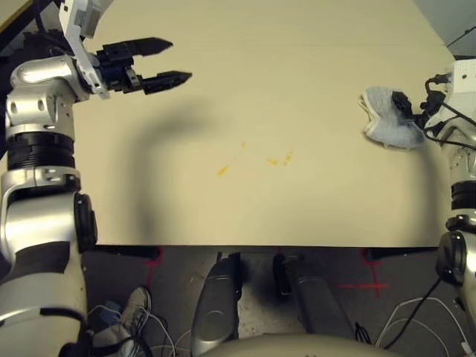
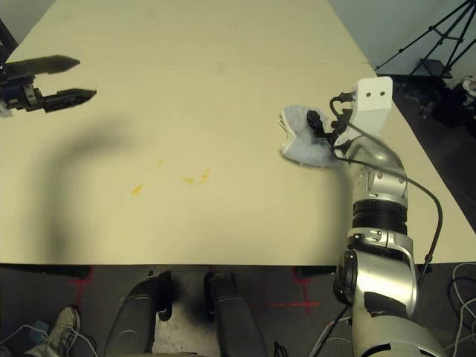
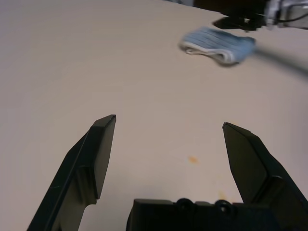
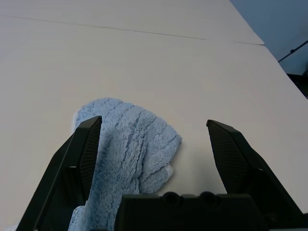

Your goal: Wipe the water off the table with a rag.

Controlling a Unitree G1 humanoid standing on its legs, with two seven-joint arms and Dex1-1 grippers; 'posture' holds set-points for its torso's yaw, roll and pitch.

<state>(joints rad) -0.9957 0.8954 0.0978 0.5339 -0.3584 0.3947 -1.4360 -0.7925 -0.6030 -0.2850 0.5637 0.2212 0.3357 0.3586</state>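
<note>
No writing legible. Table [image 1: 312, 67]: 1 rag [image 2: 301, 137] crumpled near the right edge, between the spread fingers of the right gripper [image 4: 154, 139], ungrasped. About 3 water [image 1: 223, 170] marks lie centrally, bare surface around. Left gripper [image 1: 171, 61] spread, holding nothing, above the left side.

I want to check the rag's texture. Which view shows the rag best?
The right wrist view: the rag lies close, its terry ribs plain. Both eye views show it small beside the right pincer; the left wrist view shows it far off.
</note>
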